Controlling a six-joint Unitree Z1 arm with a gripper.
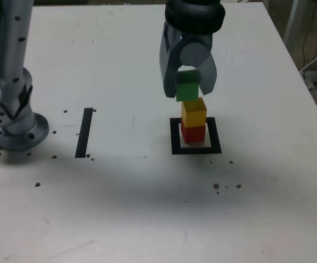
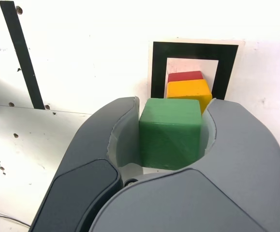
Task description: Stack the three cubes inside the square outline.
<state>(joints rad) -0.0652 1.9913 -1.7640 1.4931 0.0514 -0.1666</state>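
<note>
A: Three matte, sharp-edged blocks show in the exterior view. What holds the green cube (image 1: 187,87)?

B: The grey, smooth-shelled gripper (image 1: 188,82) clamps it from both sides, pointing straight down. It hangs just above the yellow cube (image 1: 194,112), which sits on the red cube (image 1: 192,132) inside the square outline (image 1: 196,136), a black tape frame on the white table (image 1: 147,208). The two-cube stack stands upright.

A: Anything else there?

B: A straight black strip (image 1: 85,132) lies toward the exterior view's left, near the arm's metal base (image 1: 13,129).

A: And the wrist view?

B: The curved jaws press the green cube (image 2: 170,133) on opposite faces; it sits square, not tilted. Beyond it, the yellow cube (image 2: 190,90) covers most of the red cube (image 2: 184,76) within the square outline (image 2: 195,50). The black strip (image 2: 21,53) runs alongside, well apart.
</note>
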